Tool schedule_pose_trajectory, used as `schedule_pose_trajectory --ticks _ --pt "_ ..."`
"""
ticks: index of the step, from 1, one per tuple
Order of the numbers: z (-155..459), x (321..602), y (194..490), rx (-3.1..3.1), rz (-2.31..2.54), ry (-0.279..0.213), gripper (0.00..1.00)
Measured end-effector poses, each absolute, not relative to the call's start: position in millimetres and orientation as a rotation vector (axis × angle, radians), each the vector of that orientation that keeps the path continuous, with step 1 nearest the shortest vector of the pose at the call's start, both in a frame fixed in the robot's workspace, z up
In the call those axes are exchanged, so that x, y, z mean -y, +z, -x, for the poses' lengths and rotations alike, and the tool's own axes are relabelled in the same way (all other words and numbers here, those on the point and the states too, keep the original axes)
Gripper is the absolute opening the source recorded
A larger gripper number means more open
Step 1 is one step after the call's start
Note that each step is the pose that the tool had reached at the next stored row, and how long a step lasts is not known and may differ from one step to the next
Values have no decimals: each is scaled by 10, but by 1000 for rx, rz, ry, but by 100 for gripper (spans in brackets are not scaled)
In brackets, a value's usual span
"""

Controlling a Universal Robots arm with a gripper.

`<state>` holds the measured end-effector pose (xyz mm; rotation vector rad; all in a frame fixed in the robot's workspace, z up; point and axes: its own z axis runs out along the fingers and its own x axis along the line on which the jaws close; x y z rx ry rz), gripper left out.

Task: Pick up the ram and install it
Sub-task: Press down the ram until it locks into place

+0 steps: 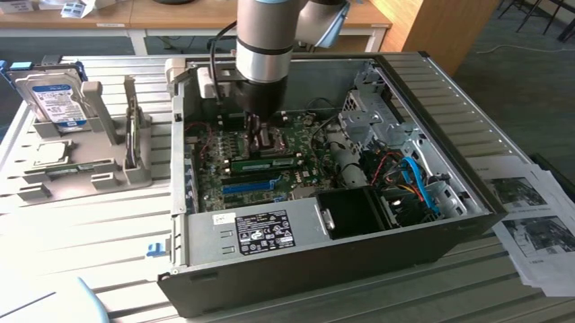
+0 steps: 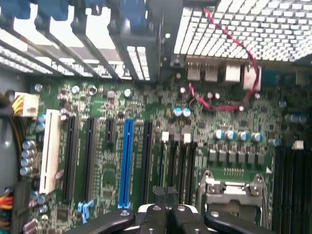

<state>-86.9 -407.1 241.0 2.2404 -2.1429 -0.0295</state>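
Your arm's black gripper (image 1: pixel 258 138) lowered inside the open dark grey computer case (image 1: pixel 467 222), jaws together with nothing between them, long thin green ram stick (image 1: pixel 266 162) standing in a memory slot of the green motherboard (image 2: pixel 161 122), just below the gripper in the exterior view, near the blue slot strip (image 1: pixel 250 186).

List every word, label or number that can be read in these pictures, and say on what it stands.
None can be read.
Power supply label: white print, too small.
Hard drive label: blurred.
Printed sheets: too small.
Motherboard markings: blurred.
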Motion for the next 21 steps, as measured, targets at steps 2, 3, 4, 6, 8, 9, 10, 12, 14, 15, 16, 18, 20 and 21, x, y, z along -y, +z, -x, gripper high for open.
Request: schedule_pose_trajectory --ticks 2,3,4,6,8,9,10,12,14,15,16,18,20,21 --pt "915 4071 2410 2143 -2240 -30 9" --pt "925 4070 2410 2143 -2240 -30 9" --pt "927 4070 2410 2143 -2240 -30 9" --pt "927 4070 2410 2143 -2240 -30 9" --pt "927 4071 2410 2143 -2240 -30 9" --pt "927 4071 2410 2143 -2240 -30 9" --pt "927 4071 2410 2143 -2240 -30 9" --pt "927 4071 2409 2143 -2240 -30 9" --pt "927 4071 2402 2143 -2240 -30 9" --pt "927 4071 2397 2143 -2240 -30 9" --pt "927 4071 2392 2143 -2240 -30 9" --pt "928 4071 2379 2143 -2240 -30 9" --pt "928 4071 2364 2143 -2240 -30 9" --pt "928 4071 2358 2143 -2240 -31 9"
